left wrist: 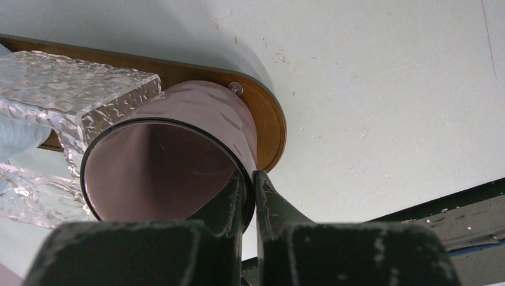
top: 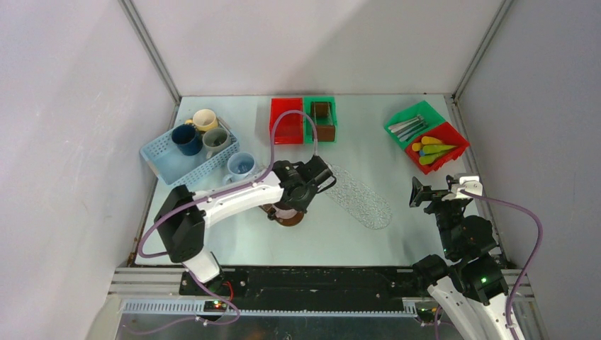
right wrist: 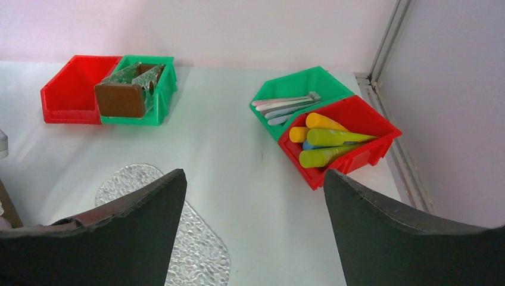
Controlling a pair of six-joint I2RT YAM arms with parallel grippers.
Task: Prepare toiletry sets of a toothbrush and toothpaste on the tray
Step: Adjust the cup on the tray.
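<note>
- Left pincer is clamped on the rim of the pink cup, one finger inside. Keep it upright, and let go only once it sits flat on the wooden base.
- Right pincer gapes, empty.
- Toothbrushes lie in the green bin and tubes in the red bin, far right on the counter.
- The right wrist view shows the bin contents most clearly; only the left wrist view shows the rim grip.

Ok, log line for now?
left end effector: shut on pink cup rim | right end effector: open | toothbrushes: green bin | tubes: red bin
</note>
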